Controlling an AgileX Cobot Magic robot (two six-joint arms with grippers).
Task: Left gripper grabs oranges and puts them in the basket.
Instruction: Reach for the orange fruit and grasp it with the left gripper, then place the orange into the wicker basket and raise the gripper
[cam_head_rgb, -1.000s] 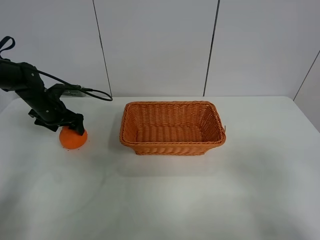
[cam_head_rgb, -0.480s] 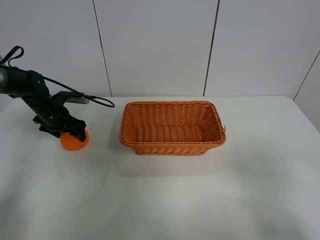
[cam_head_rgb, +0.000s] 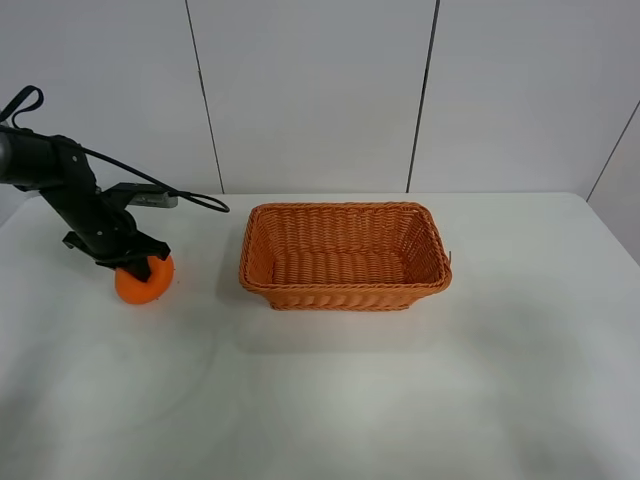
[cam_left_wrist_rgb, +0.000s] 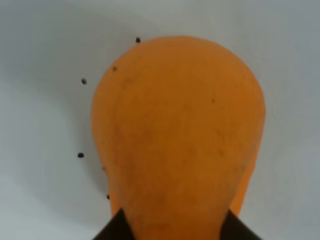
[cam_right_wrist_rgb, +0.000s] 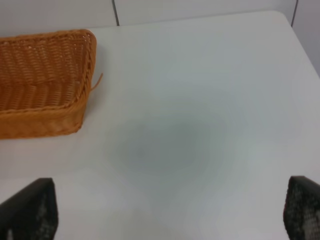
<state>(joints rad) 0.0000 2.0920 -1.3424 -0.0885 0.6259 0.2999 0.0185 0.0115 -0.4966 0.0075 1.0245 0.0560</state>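
Observation:
The orange (cam_head_rgb: 145, 283) is on the white table at the left, well left of the wicker basket (cam_head_rgb: 345, 296). My left gripper (cam_head_rgb: 133, 266) comes down on the orange from above and is shut on it. In the left wrist view the orange (cam_left_wrist_rgb: 177, 135) fills the frame, with a black fingertip (cam_left_wrist_rgb: 112, 231) at each side of it. I cannot tell whether it is off the table. The basket holds nothing. My right gripper (cam_right_wrist_rgb: 165, 202) is open and empty over bare table; only its wrist view shows it.
The basket's corner (cam_right_wrist_rgb: 45, 100) shows in the right wrist view, off to one side of the right gripper. A black cable (cam_head_rgb: 190, 195) loops from the left arm toward the basket. The table's back edge meets a white panelled wall (cam_head_rgb: 320, 100).
The left arm has swung down over the orange and closed in on it. The orange has shifted slightly left. The basket has not moved.

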